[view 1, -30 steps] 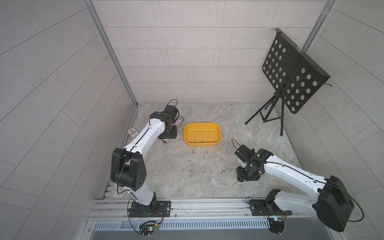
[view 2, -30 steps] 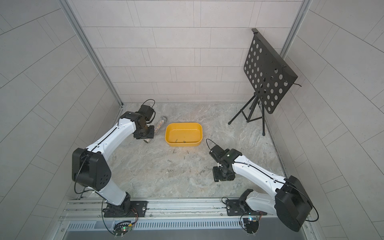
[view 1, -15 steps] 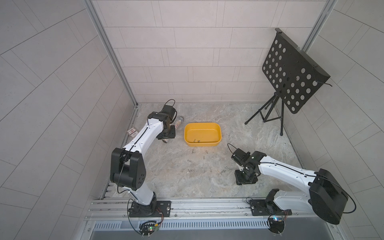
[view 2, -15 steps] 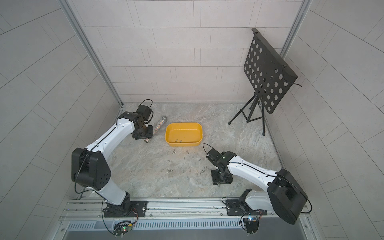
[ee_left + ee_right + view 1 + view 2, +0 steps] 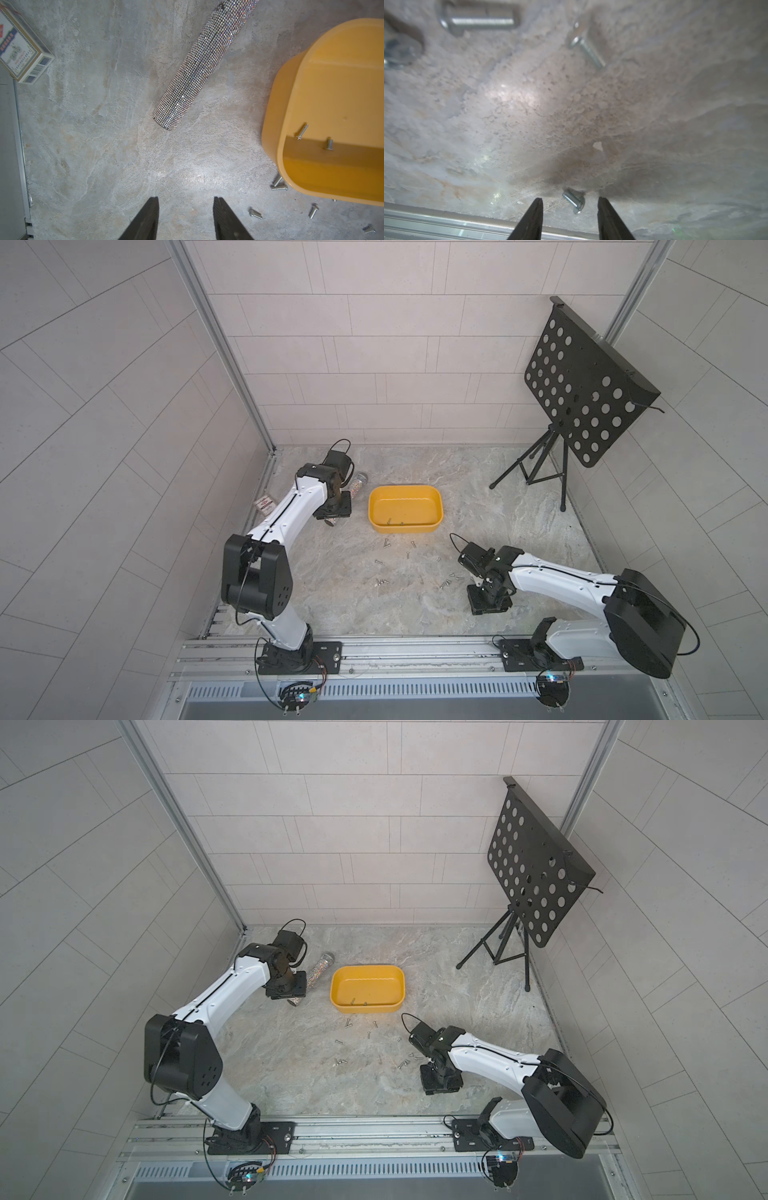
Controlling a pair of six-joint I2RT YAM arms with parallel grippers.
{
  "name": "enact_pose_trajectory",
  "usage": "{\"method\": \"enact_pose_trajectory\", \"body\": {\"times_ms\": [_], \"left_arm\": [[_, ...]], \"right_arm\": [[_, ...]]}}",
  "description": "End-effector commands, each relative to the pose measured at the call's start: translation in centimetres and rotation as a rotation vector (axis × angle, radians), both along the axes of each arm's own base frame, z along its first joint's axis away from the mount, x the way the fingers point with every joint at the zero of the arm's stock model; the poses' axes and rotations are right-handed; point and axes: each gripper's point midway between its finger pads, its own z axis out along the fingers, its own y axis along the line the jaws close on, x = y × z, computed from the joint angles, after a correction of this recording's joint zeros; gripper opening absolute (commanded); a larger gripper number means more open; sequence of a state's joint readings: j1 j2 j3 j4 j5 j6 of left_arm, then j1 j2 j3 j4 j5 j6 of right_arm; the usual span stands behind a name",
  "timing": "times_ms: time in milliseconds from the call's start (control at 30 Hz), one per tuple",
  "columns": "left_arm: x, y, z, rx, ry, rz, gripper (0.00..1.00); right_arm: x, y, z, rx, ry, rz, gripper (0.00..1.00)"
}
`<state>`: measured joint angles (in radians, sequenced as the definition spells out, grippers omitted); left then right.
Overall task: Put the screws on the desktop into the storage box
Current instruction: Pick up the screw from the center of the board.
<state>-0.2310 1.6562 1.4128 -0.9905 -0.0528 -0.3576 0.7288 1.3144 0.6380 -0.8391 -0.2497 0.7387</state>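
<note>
Right tool (image 5: 570,199) pointing down, jaws apart astride a screw (image 5: 574,201), left tool (image 5: 186,198) parted, empty.

White arm links (image 5: 293,508), black joints (image 5: 254,572)

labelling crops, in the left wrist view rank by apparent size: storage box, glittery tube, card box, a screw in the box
Largest to smallest:
storage box
glittery tube
card box
screw
First three are cropped; visible parts ranked.

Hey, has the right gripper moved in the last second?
Yes. In a top view the right gripper has shifted slightly away from the storage box, toward the front rail.
</note>
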Motion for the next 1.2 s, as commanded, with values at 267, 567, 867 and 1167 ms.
{"method": "enact_pose_trajectory", "body": {"times_ms": [267,567,867,1167], "left_arm": [[-0.24,0.38,-0.23,0.009,0.007,-0.005,0.49],[-0.27,0.32,-0.14,0.006,0.005,-0.009,0.49],[-0.29,0.51,-0.06,0.012,0.002,-0.007,0.49],[-0.23,0.51,-0.21,0.013,0.006,-0.006,0.49]], "right_arm": [[-0.13,-0.78,-0.50,-0.052,0.006,0.010,0.38],[-0.03,-0.81,-0.66,-0.065,0.013,0.018,0.27],[0.02,-0.78,-0.70,-0.069,0.021,0.033,0.17],[0.08,-0.74,-0.62,-0.067,0.017,0.037,0.11]]}}
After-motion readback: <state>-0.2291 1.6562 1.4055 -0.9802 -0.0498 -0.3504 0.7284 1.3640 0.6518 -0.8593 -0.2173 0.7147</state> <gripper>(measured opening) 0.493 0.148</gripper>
